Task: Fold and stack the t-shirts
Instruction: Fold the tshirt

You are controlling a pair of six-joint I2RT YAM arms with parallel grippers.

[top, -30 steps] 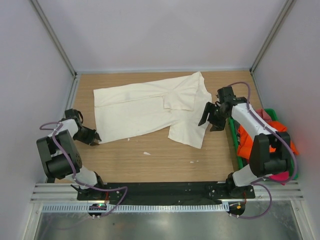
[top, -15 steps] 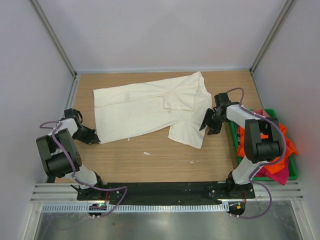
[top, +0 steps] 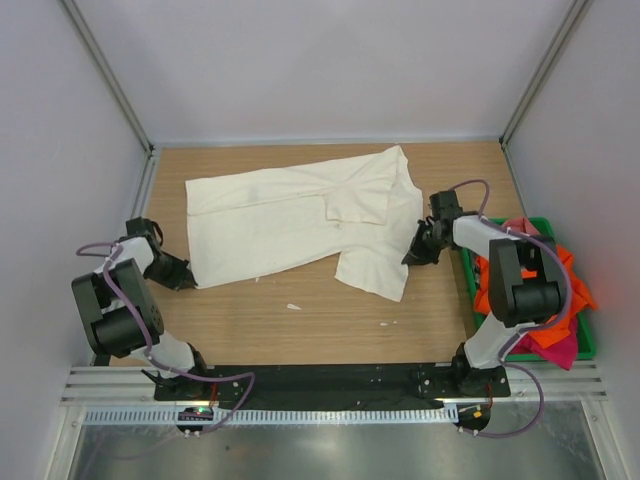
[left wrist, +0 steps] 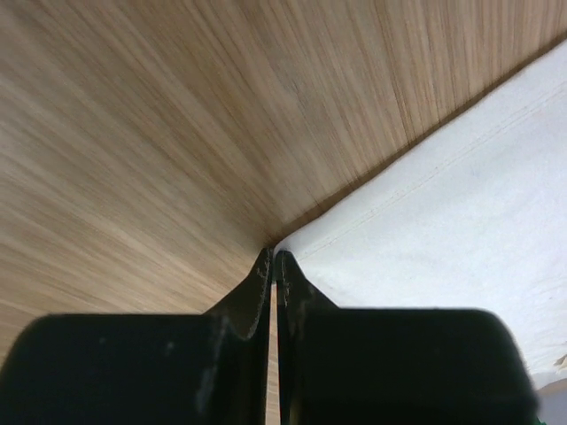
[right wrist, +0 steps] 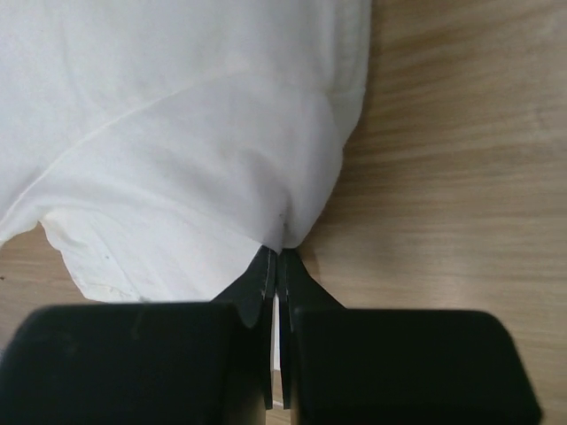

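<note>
Landmark = large t-shirt [top: 290, 225] — spread flat on the surface [top: 300, 320], its long side running left-right, one flap folded back on top of its right half. Left gripper [top: 187, 283] sits at the shirt's near-left corner, jaws pinched together on that corner. Right gripper [top: 408, 258] sits at the shirt's right edge, jaws pinched on a fold of that edge. Bin [top: 588, 345] stands right of the shirt, apart from it, beyond the right gripper — heaped t-shirts [top: 573, 290] lie in it, spilling over its rim.
</note>
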